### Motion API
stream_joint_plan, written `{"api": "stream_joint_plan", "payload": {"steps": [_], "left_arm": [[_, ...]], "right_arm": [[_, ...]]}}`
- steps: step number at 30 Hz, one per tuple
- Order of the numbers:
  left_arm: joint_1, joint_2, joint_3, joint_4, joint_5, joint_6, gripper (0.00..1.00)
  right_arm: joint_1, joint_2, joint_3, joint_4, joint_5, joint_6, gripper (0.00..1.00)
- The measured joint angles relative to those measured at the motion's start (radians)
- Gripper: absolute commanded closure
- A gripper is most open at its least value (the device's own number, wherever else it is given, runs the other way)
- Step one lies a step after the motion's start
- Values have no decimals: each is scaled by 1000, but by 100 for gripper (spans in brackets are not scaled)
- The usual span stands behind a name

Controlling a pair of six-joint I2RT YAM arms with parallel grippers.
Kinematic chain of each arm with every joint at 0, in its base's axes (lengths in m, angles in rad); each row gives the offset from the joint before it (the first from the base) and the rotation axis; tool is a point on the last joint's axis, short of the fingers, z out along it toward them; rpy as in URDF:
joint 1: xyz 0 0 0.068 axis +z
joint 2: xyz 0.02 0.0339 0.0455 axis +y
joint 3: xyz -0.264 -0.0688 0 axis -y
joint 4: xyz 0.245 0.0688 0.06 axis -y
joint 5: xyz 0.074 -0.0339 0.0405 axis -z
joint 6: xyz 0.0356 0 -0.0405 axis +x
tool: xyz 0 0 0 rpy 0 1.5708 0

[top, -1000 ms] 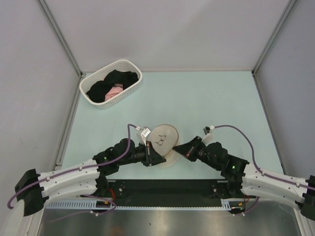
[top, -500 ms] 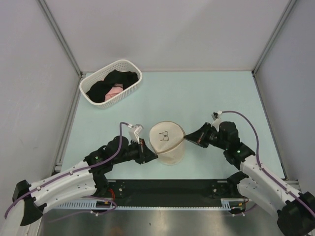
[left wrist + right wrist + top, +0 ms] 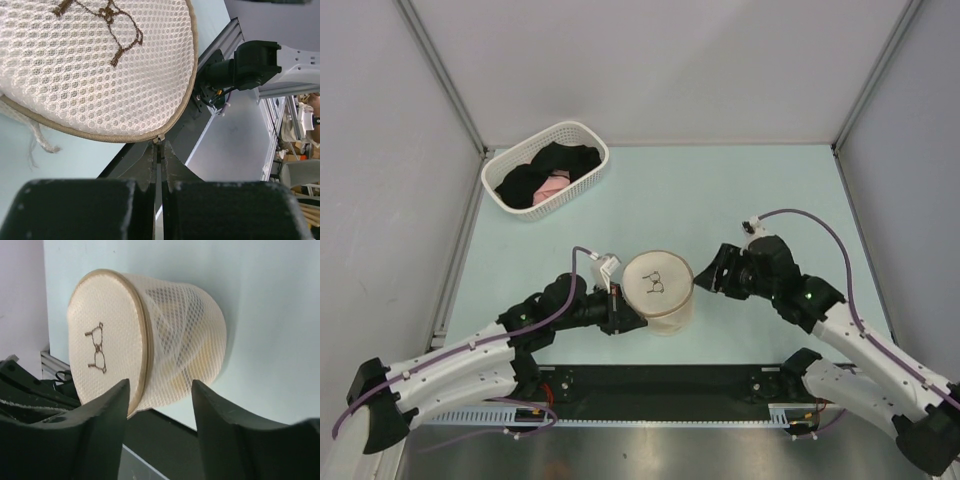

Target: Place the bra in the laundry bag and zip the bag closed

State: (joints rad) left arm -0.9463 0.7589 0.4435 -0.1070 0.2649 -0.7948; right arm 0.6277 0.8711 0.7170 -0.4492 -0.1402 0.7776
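The closed laundry bag (image 3: 660, 290) sits on the desk (image 3: 750, 190). The left pincer (image 3: 159, 150) is clamped on its near-left rim. The right pincer (image 3: 159, 390) hangs just right of it, jaws apart.

A pale green table (image 3: 740, 190) carries a white slotted basket (image 3: 578, 188) at its far left corner, filled with black and pink garments (image 3: 535, 178). Well apart from it, the laundry bag (image 3: 658, 285) stands near the middle of the near edge, printed face up.
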Motion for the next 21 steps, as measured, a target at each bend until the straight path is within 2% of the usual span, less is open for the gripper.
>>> {"api": "stream_joint_plan", "payload": {"steps": [2,5,8,11,13,15,21], "left_arm": [[0,7,0,11,6,-1,100],[0,21,0,22,14,-2,100],[0,34,0,29,24,-1,100],[0,46,0,37,29,-2,100],[-2,49,0,40,30,-3,100],[-5,51,0,46,31,-9,100],[-10,51,0,47,31,-9,100]], "right_arm": [[47,-60,-11,-48,54,17,28],[146,-187,-67,-76,108,77,26],[260,-298,-171,-16,139,183,23],[364,-340,-283,99,177,279,25],[421,-316,-343,190,203,328,27],[455,-259,-363,266,222,357,35],[480,-85,-358,478,242,393,46]]}}
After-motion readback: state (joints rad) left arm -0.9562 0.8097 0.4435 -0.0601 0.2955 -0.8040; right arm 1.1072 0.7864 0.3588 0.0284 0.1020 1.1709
